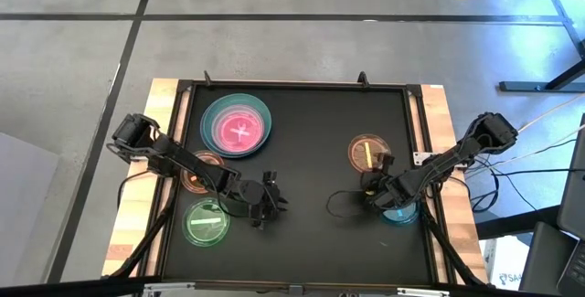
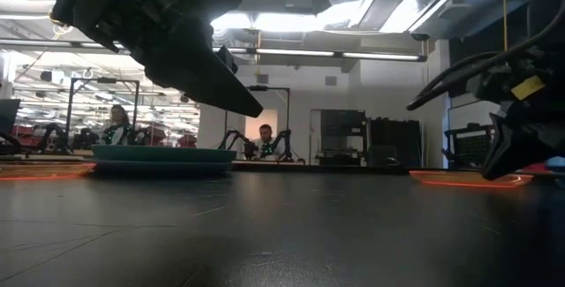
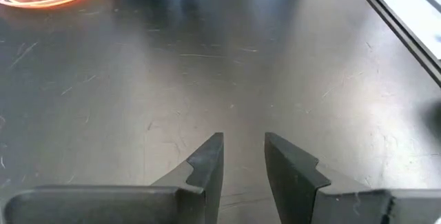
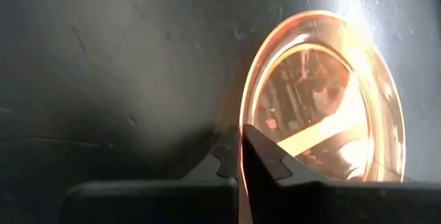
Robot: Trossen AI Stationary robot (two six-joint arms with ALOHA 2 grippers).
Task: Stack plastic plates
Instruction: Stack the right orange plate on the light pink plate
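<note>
Right claw [image 4: 240, 156] pinching orange plate [image 4: 324, 100] rim, near edge

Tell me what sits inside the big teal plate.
A pink plate lies nested in the teal plate, white cross mark on it. Whatever lies beneath the pink one is covered.

I read no text, label, brand or number on the plates, arms or table; a box at the table's front right corner bears lettering too small to read.
</note>
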